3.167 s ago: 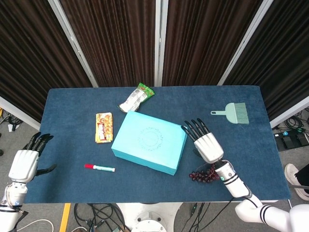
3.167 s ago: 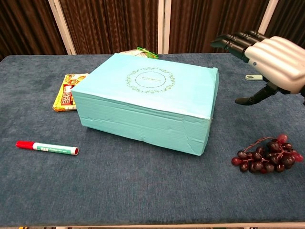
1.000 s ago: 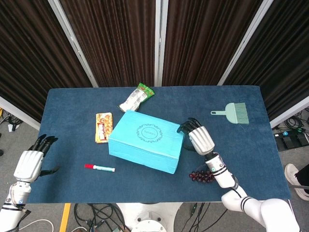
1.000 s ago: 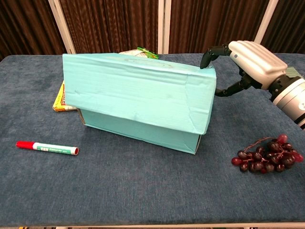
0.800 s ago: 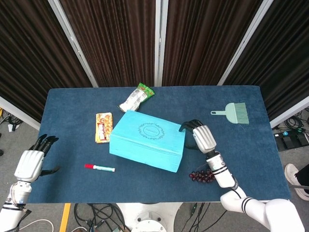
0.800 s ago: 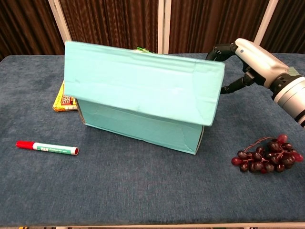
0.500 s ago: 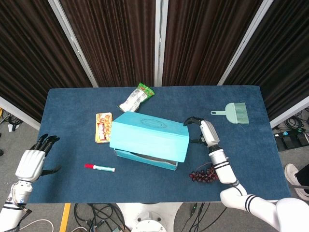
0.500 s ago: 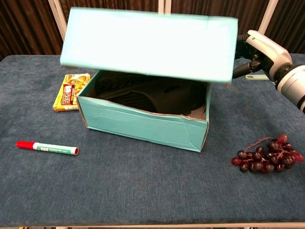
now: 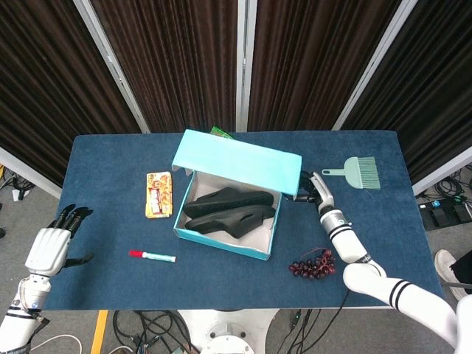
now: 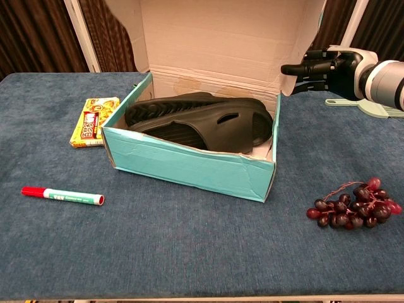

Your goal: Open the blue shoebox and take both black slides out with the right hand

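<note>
both black slides (image 10: 202, 123) lie lengthwise along the open blue shoebox (image 10: 189, 161), and my right hand's (image 10: 325, 69) fingers (image 10: 297, 69) pinch its raised lid (image 9: 240, 164).

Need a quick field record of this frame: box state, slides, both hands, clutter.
shoebox: blue, open, lid swung up and back
slides: two black ones, both inside the box, side by side
right hand: at the lid's right edge, fingers against it; grip unclear
left hand: over the table's left edge, fingers apart, holds nothing
marker: red cap, in front of the box to its left
snack packet: left of the box
grapes: right of the box, near front edge
brush: far right
task: box opened, slides not yet taken out
</note>
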`<state>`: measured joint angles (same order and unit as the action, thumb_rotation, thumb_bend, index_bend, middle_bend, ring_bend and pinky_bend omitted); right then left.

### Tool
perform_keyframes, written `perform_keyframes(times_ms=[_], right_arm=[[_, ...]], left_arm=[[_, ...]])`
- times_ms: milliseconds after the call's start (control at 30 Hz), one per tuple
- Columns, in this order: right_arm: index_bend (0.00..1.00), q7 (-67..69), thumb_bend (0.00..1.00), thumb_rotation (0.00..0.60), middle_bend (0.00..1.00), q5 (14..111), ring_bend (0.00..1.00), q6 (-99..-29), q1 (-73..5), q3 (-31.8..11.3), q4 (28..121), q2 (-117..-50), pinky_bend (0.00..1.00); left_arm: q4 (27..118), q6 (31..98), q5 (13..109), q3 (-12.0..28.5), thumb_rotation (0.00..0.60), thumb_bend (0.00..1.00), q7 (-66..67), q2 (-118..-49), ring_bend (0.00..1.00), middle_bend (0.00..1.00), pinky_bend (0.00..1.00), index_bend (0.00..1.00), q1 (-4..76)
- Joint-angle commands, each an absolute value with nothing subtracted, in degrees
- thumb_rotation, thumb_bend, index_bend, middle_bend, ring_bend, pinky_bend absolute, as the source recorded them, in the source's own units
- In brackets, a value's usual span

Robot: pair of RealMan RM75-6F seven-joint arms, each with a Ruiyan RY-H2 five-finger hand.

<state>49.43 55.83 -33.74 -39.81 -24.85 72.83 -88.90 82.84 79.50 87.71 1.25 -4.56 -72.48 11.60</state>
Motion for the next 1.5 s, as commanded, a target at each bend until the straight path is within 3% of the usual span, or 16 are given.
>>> perform_keyframes(times_ms=[33,200,333,400,500,567,700,767,967,1033,1200,1333,1500], right_arm=[[0.56,55.11,0.20,0.600,0.61,48.99,0.39,-25.10,-41.17,-29.32,72.61,-86.32,0.38],[0.54,57.07,0.13,0.600,0.61,45.19,0.38,-19.49,-41.77,-31.85,71.34,-85.74,0.39],[0.37,59.85,0.09,0.600,0.57,43.60,0.30,-15.21,-40.15,-35.05,72.70,-84.94,0.39],[0.24,60.88,0.08,0.600,0.51,43.25,0.23,-13.24,-39.06,-37.06,72.97,-84.66,0.35],[0.03,60.15,0.04,0.600,0.32,45.07,0.07,-14.38,-37.03,-39.26,73.92,-84.83,0.18],[0.00,59.18,0.01,0.600,0.16,47.03,0.00,-15.84,-35.28,-40.12,75.10,-84.63,0.03],[0.00,55.97,0.00,0.600,0.03,49.53,0.00,-19.53,-32.88,-39.17,76.71,-83.16,0.00],[0.00,52.33,0.00,0.600,0.01,50.81,0.00,-24.98,-31.90,-37.66,77.46,-82.57,0.00],[0.00,39.24,0.01,0.600,0.00,56.18,0.00,-51.46,-28.16,-34.90,81.53,-84.95,0.00],[0.00,36.84,0.02,0.600,0.00,59.59,0.00,-56.69,-27.64,-34.00,82.27,-85.44,0.00],[0.00,32.96,0.07,0.600,0.03,66.27,0.00,-59.15,-28.83,-30.75,84.21,-84.69,0.00],[0.00,31.11,0.10,0.600,0.11,68.86,0.00,-57.77,-30.89,-28.45,86.81,-84.81,0.00],[0.03,22.72,0.14,0.600,0.22,74.59,0.03,-58.48,-33.56,-23.64,87.80,-86.17,0.11]], left_arm=[[82.73,79.38,87.64,1.19,0.600,0.11,-4.62,-72.54,0.06,0.14,0.34,0.15,11.62],[82.39,79.25,87.48,1.17,0.600,0.11,-4.88,-72.76,0.06,0.14,0.34,0.15,11.64],[82.03,79.05,87.44,1.00,0.600,0.11,-5.09,-72.96,0.06,0.14,0.34,0.15,11.63],[81.89,79.06,87.51,0.94,0.600,0.11,-5.21,-73.01,0.06,0.14,0.34,0.15,11.63],[81.89,79.34,87.63,0.97,0.600,0.11,-5.30,-73.02,0.06,0.14,0.34,0.15,11.58],[81.85,79.49,87.59,0.98,0.600,0.11,-5.36,-72.97,0.06,0.14,0.34,0.15,11.50],[81.84,79.54,87.58,0.95,0.600,0.11,-5.40,-72.91,0.06,0.14,0.34,0.15,11.45],[81.84,79.53,87.62,0.91,0.600,0.11,-5.44,-72.99,0.06,0.14,0.34,0.15,11.45],[82.03,79.67,87.85,0.87,0.600,0.11,-5.22,-73.06,0.06,0.14,0.34,0.15,11.49],[82.14,79.67,87.89,0.91,0.600,0.11,-5.12,-73.10,0.06,0.14,0.34,0.15,11.56],[82.42,79.76,88.08,0.85,0.600,0.11,-4.89,-73.14,0.06,0.14,0.34,0.15,11.60],[82.49,79.90,88.09,0.80,0.600,0.11,-4.74,-73.08,0.06,0.14,0.34,0.15,11.51],[82.23,79.87,87.70,0.96,0.600,0.11,-4.89,-72.97,0.06,0.14,0.34,0.15,11.44]])
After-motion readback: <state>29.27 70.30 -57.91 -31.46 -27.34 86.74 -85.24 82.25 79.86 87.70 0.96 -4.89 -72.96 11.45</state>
